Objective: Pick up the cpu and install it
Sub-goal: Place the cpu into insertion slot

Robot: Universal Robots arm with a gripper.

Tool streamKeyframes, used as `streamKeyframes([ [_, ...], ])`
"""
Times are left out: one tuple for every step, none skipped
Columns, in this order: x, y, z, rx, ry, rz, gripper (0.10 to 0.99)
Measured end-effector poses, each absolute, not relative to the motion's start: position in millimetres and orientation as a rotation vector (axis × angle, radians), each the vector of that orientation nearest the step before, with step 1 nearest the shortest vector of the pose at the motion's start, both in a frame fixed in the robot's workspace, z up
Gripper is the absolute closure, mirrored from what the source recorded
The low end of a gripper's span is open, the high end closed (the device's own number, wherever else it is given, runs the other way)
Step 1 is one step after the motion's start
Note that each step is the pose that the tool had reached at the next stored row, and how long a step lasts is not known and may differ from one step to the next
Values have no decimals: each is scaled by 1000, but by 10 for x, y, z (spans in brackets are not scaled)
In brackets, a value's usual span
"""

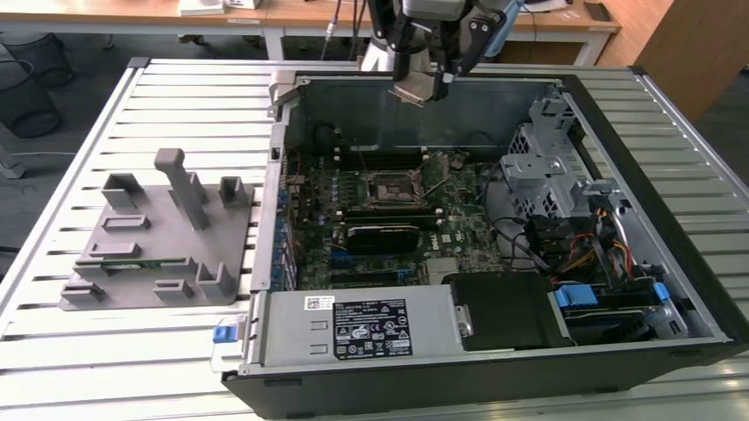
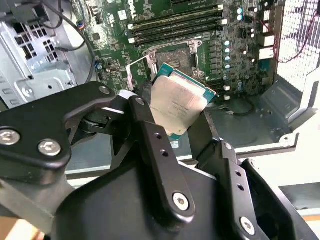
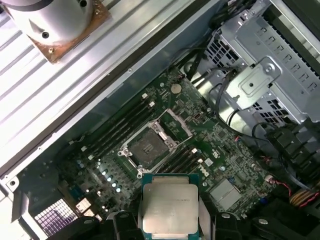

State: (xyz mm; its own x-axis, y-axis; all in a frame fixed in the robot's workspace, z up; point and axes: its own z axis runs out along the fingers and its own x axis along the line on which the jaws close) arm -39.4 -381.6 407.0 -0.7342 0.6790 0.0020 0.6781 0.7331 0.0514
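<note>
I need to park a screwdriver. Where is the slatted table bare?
The table is bare between the grey fixture and its far edge, and between the fixture and its near edge. The computer case is crowded, with the claw holding the cpu above it.

Computer case (image 1: 492, 110) and fixture (image 1: 158, 250) on the table (image 1: 188, 96).
Fixture at the exterior view's left of the case; socket (image 1: 390, 187) central on the motherboard (image 1: 462, 224) inside; cpu (image 1: 416, 91) above its far wall.

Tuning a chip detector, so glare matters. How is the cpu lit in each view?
Second wrist view: the cpu shows a pale sheen on its metal top, not washed out. First wrist view: its top is evenly bright against the darker motherboard. Exterior view: the case is shaded inside, the table around it brighter.
</note>
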Motion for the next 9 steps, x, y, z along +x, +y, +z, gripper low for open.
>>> streamKeyframes([
  [-394, -3816, 4069, 1164, 2899, 76, 549],
  [-394, -3815, 4067, 1187, 2889, 75, 549],
  [-394, -3815, 4065, 1210, 2879, 75, 549],
  [-394, -3815, 4063, 1233, 2869, 75, 549],
  [-394, -3815, 4060, 1257, 2858, 75, 549],
  [-394, -3815, 4057, 1281, 2846, 74, 549],
  [-394, -3815, 4054, 1307, 2834, 74, 549],
  [-394, -3815, 4051, 1332, 2822, 74, 549],
  [-394, -3815, 4048, 1357, 2810, 73, 549],
])
